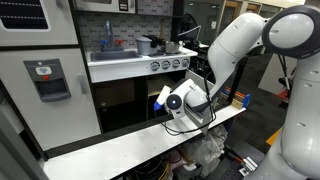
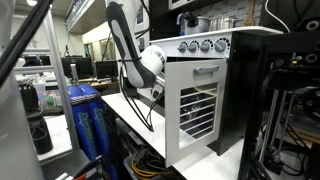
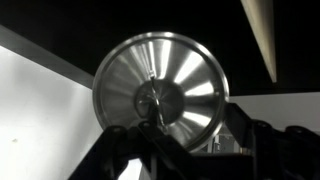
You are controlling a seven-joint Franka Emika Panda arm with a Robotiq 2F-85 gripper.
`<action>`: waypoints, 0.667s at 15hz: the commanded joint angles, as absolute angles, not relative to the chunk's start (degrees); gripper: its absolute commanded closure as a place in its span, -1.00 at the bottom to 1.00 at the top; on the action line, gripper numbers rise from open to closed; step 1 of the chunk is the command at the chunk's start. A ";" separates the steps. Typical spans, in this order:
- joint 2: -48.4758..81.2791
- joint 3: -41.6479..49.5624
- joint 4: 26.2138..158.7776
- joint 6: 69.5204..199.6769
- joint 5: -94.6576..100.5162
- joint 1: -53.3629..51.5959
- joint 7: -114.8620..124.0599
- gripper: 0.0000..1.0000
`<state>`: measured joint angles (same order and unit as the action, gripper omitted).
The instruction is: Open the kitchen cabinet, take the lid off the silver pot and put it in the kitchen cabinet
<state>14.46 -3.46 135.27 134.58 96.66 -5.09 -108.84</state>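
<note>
Basically, gripper point(image 3: 172, 128) clamped on lid point(image 3: 190, 70), dark background. Cabinet door point(image 2: 196, 112) hangs open. Fridge dispenser point(image 1: 48, 80) label unreadable. White tabletop point(image 1: 110, 152), cluttered lab.

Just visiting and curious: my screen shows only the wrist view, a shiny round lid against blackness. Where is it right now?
Observer: The pincer holds the lid in front of the dark opening of the kitchen cabinet, under a row of knobs.
Operator: Is the door out of the way?
Observer: Yes, the white slatted door stands swung open.
Operator: What's beside the cabinet?
Observer: A grey fridge door with a dispenser.
</note>
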 commanded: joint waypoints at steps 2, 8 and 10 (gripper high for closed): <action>14.48 -4.12 135.23 134.40 96.59 -4.49 -108.96 -0.37; 15.82 -3.86 133.64 136.03 103.54 -4.40 -108.97 0.13; 16.36 -3.89 132.90 136.20 106.97 -4.53 -109.48 0.13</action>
